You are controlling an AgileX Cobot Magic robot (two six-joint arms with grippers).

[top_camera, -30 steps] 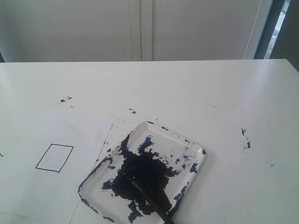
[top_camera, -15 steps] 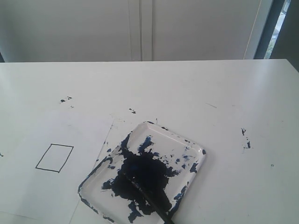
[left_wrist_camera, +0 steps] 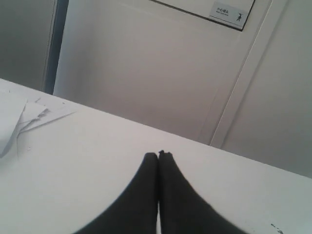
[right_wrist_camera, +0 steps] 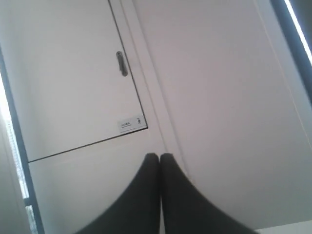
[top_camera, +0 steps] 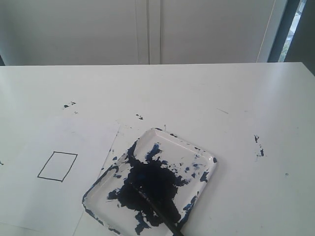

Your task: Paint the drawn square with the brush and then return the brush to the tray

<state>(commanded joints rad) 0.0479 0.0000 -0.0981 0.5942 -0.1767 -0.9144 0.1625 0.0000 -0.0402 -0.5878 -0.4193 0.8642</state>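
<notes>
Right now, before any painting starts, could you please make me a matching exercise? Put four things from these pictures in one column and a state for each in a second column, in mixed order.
Things
1. square
2. brush
3. tray
4. left gripper

States
A. shut, holding nothing
B. white, smeared with dark blue
C. only a black outline, white inside
D. lying across the dark blot

Right pairs: 1-C, 2-D, 3-B, 4-A

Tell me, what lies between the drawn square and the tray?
Just bare white paper and its edge, seen in the exterior view; the drawn square and tray don't touch.
</notes>
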